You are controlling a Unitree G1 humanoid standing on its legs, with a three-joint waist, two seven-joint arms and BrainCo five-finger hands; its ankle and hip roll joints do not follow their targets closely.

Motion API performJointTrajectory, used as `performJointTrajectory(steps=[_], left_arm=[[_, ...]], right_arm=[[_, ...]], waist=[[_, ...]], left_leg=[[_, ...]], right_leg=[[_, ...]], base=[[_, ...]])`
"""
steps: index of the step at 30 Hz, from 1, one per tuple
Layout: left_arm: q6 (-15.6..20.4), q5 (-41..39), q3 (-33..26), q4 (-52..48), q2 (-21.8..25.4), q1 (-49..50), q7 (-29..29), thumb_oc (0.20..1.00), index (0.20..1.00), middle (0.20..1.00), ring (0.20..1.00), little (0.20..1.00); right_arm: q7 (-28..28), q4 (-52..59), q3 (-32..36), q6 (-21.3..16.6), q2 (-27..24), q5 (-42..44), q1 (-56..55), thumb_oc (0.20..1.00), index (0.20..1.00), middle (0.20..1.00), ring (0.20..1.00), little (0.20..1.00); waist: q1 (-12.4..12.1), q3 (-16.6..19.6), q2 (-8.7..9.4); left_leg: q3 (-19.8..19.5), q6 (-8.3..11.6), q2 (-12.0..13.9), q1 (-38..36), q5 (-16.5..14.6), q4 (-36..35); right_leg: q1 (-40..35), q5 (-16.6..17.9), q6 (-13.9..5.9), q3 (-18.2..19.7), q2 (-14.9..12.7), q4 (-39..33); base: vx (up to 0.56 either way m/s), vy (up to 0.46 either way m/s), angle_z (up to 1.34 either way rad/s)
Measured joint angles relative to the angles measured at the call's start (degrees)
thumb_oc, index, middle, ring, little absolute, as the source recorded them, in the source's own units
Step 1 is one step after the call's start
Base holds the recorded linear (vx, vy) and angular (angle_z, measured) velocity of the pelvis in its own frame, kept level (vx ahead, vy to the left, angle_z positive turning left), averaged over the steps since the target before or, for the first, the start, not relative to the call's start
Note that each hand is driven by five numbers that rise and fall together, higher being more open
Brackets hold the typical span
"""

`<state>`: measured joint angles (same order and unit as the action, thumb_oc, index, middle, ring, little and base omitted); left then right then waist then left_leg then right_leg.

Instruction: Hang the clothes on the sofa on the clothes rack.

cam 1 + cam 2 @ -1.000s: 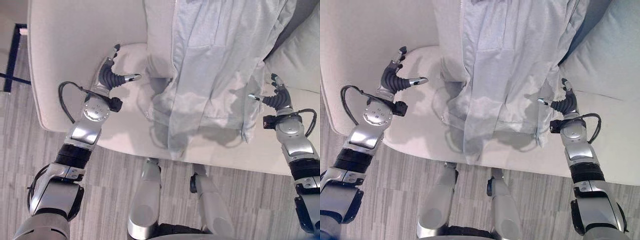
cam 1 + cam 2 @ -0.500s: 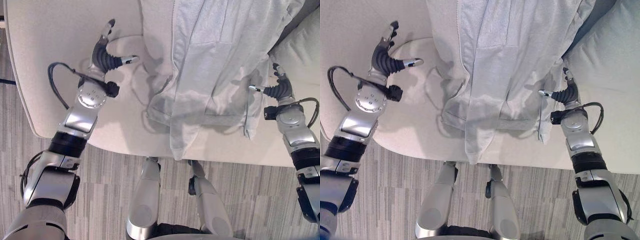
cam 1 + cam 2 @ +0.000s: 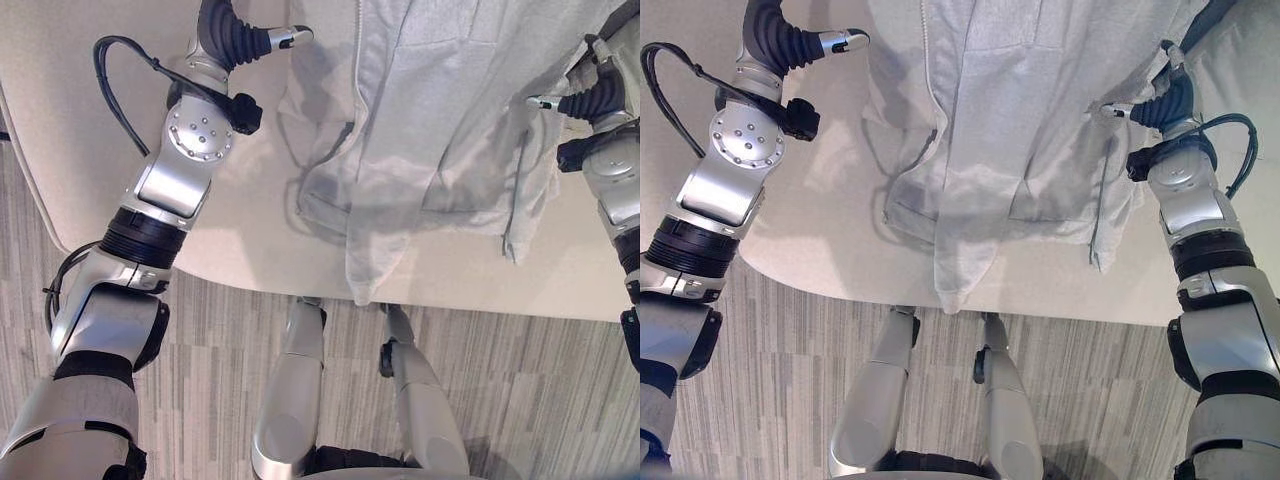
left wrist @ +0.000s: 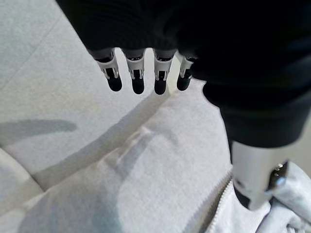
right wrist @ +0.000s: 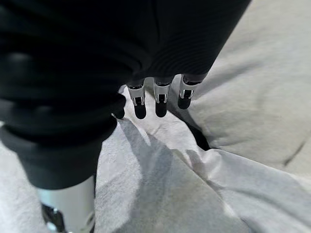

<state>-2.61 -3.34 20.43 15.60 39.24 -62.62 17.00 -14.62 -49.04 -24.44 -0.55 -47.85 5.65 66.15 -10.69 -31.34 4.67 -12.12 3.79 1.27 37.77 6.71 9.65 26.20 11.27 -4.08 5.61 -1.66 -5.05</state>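
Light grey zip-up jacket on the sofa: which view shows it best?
Right eye view: the light grey zip-up jacket shows zip, pocket and hem hanging off the seat edge. Left eye view matches. Wrist views give only close cloth patches.

A grey floor [image 3: 210, 380] of fine streaks, narrow bands of lighter and darker grey lying side by side, takes up the lower part of both eye views. The streaks run up and down the view, and some patches look paler than their neighbours. The floor meets the front edge of the cream sofa [image 3: 250, 250] and shows again in a thin strip past the sofa's left end. On the seat's right side lies a plump off-white fabric cushion [image 3: 1250, 60], softly creased, with a rounded bulging edge. Just beside its upper edge shows a narrow dark blue-grey strip [image 3: 1225, 8]; what it is cannot be told.
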Motion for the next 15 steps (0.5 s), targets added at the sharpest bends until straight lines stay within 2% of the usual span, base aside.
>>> performJointTrajectory(steps=[7, 15], left_arm=[[0.0, -0.01, 1.84, 0.88, -1.74, -3.82, 1.28, 1.0, 1.0, 1.0, 1.0, 1.0], [-0.04, 0.02, 2.19, 0.66, -2.68, -5.32, 2.2, 1.0, 1.0, 1.0, 1.0, 1.0]], right_arm=[[-0.93, -2.5, -6.21, 0.15, -0.7, 0.88, 7.67, 1.0, 1.0, 1.0, 1.0, 1.0], [-2.31, -2.52, -6.56, 0.07, -2.45, 1.26, 9.38, 1.0, 1.0, 1.0, 1.0, 1.0]], waist=[[-0.7, 0.03, -0.1], [-0.71, 0.09, -0.26]], left_leg=[[-0.01, -0.21, -0.32, 2.85, -0.21, 1.66], [-0.01, -0.46, -0.45, 4.77, -0.49, 2.77]], right_leg=[[2.01, 0.46, 0.29, -0.03, -0.05, 0.01], [3.48, 0.58, 0.28, 0.02, -0.04, 0.15]], base=[[0.0, 0.0, 0.0], [0.0, 0.0, 0.0]])
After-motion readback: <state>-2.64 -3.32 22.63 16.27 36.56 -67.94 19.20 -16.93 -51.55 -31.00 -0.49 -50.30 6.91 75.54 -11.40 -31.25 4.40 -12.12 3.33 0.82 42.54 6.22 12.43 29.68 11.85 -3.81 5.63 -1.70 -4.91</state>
